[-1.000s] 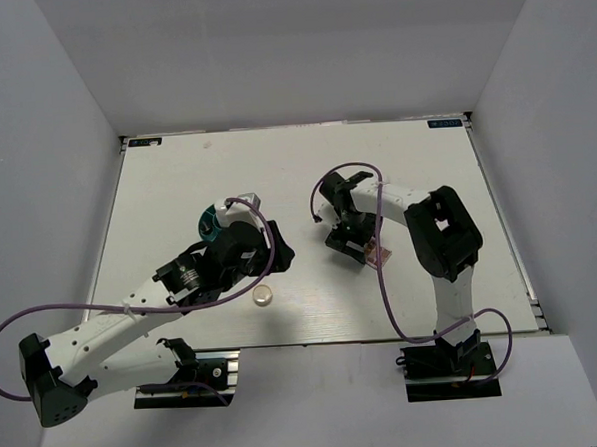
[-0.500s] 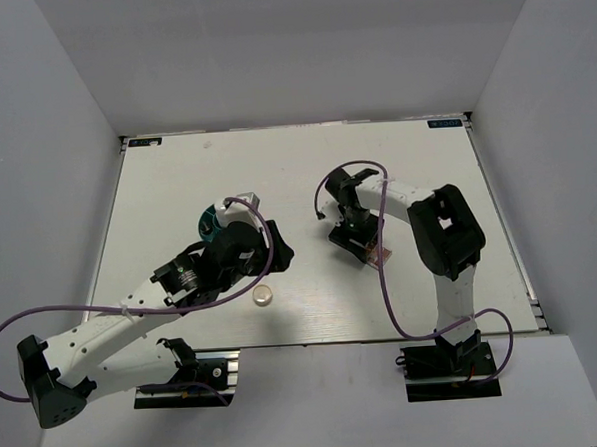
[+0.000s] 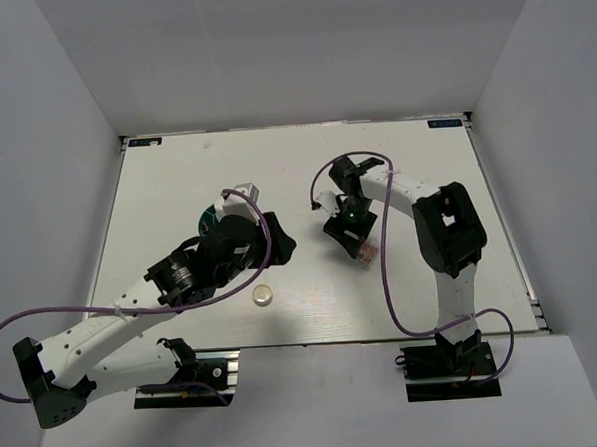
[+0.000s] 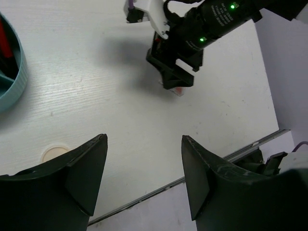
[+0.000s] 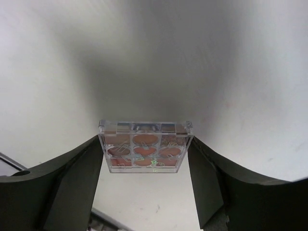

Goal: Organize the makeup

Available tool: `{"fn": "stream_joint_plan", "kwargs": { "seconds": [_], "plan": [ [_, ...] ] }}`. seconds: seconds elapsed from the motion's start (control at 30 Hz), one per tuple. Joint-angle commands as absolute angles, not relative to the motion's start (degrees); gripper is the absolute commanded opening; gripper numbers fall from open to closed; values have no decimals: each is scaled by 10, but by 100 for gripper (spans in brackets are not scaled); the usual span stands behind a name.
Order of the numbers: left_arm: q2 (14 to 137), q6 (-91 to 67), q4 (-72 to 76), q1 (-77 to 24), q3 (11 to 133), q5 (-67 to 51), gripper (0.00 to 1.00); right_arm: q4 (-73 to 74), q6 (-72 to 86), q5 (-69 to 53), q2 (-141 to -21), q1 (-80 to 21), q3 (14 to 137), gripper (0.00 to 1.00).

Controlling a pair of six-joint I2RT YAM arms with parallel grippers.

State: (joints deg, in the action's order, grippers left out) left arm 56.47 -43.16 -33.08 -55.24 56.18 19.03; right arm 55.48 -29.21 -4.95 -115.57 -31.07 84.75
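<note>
1. Makeup, L to R: some is already in the teal tub (image 4: 17, 79) at far L. A red stick (image 4: 6, 41) shows inside; the top view hides the rest behind the L arm.
2. Next R, the left gripper (image 4: 143, 144): jaws apart, nothing between them, over bare desk (image 3: 176, 180) just R of the tub.
3. Then the round cream compact (image 3: 263, 296): flat on the desk and loose, just base-side of the left gripper. L arm is clearly nearer to it.
4. R of centre, the square pinkish palette (image 5: 143, 156): held between the right gripper's fingers, well apart from the tub. The right gripper (image 5: 145, 143) points down at it w/ one finger against each side edge, so it reads as gripping the palette. Can't tell if it's off the desk yet.
5. Key relation: palette sits centred between the jaws. It's near-square, w/ its slightly wider side running across them, so no re-aim looks needed. My guess for the next move is lift + carry L to the tub.
6. Vs a sec ago: right gripper has turned and closed in round the palette, which seems a touch further L. L arm has pushed a bit further out. Compact hasn't moved.
</note>
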Motion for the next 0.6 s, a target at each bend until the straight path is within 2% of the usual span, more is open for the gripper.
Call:
{"fn": "stream_joint_plan", "kwargs": {
  "seconds": [0.0, 0.03, 0.07, 0.27, 0.4, 0.5, 0.57],
  "plan": [
    [551, -396, -297, -555, 609, 183, 73, 564, -330, -173, -1113, -313, 920, 24],
    [549, -380, -284, -555, 616, 178, 72, 567, -342, -197, -1106, -314, 934, 15],
    [549, -370, -277, -555, 625, 174, 72, 570, -345, -219, -1103, -314, 946, 11],
    [557, -285, -203, -555, 691, 145, 73, 542, -322, -411, -1094, -327, 1014, 5],
    [584, -247, -195, -555, 751, 134, 73, 401, -260, -481, -1058, -354, 985, 3],
    [593, -235, -191, -555, 776, 129, 73, 276, -192, -504, -1021, -372, 909, 3],
    [591, -232, -186, -555, 778, 129, 73, 128, -151, -504, -983, -382, 838, 4]
  ]
}}
